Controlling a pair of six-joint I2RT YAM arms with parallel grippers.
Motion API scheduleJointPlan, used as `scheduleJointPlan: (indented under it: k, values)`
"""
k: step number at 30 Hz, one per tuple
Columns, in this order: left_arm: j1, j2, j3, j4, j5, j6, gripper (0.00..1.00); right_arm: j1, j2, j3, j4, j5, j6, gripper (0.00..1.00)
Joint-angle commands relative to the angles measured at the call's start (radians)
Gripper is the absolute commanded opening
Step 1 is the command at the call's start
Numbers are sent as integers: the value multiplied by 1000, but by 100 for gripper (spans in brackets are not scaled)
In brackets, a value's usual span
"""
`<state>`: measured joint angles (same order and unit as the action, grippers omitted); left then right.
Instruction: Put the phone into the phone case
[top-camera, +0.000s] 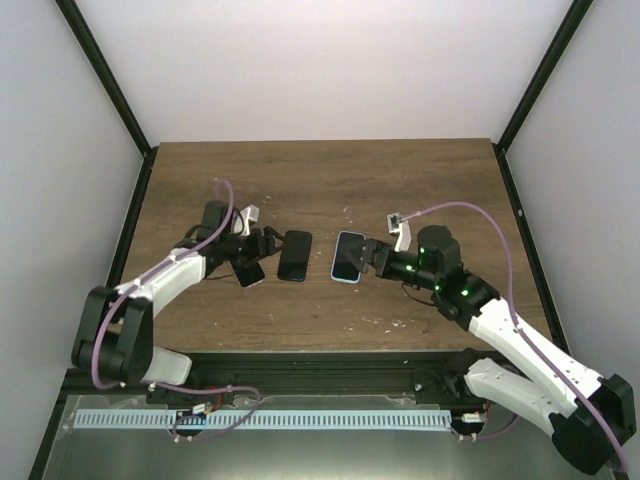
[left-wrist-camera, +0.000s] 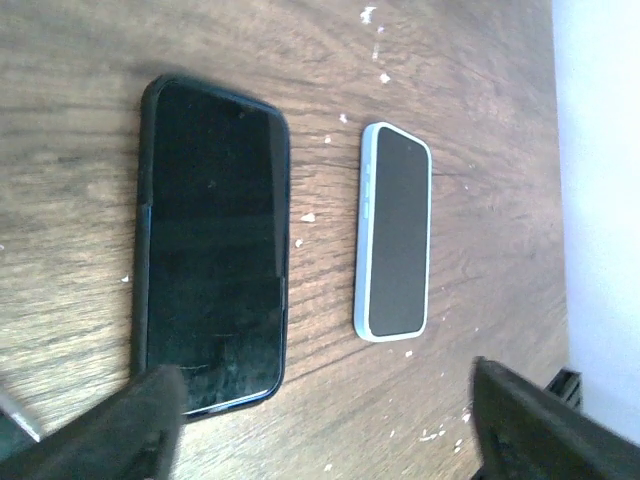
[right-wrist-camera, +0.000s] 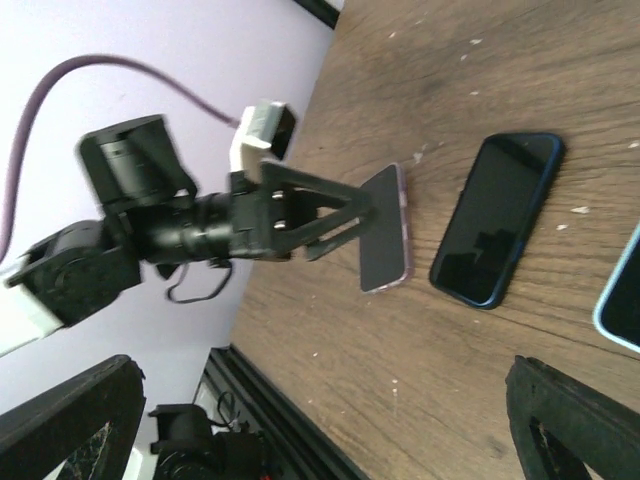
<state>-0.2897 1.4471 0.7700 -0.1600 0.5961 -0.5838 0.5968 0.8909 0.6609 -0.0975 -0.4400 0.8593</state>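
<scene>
Both sets of jaws are spread wide, and neither one pinches a thing. The left jaws hang low over the brown wooden surface (top-camera: 330, 190). Their two dark fingers (left-wrist-camera: 140, 420) show at the bottom of the left wrist view, with bare wood and the near end of the dark phone case between them.

Just past them lies the dark phone case (left-wrist-camera: 210, 245). It lies flat, has a thick rim, and looks dark and shiny inside. I cannot tell if a phone sits in it. Next to the case lies the light blue phone (left-wrist-camera: 393, 232), flat, with its black screen up. The two lie side by side, long edge by long edge. They are near each other but do not touch.

A third thing, a pink-edged phone (right-wrist-camera: 385, 230), lies flat on the other side of the case. It is right by the left jaws, and from above they hide part of it. They do not touch it.

The right jaws are higher up. They hang well above the light blue phone, and from above they hide part of it. They do not touch it. Their dark fingers (right-wrist-camera: 70, 420) show far apart in the bottom corners of the right wrist view. Little white specks (left-wrist-camera: 378, 40) dot the wood around the phones.
</scene>
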Motion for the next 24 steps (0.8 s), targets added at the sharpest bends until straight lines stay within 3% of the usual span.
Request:
scheduleJointPlan:
  k: [1, 5, 9, 15, 24]
  values:
    - [3, -124, 6, -110, -44, 29, 85, -9, -60, 48, -122, 143, -66, 100]
    - [4, -256, 43, -215, -70, 44, 100, -9, -114, 89, -217, 281, -121, 100]
    - [4, -401, 124, -370, -148, 74, 100, -10, -150, 161, -318, 397, -158, 100]
    - [6, -575, 307, -577, -283, 126, 100, -10, -175, 275, -404, 454, -210, 100]
    - [6, -837, 321, -627, -301, 94, 100, -11, -196, 357, -481, 452, -198, 100]
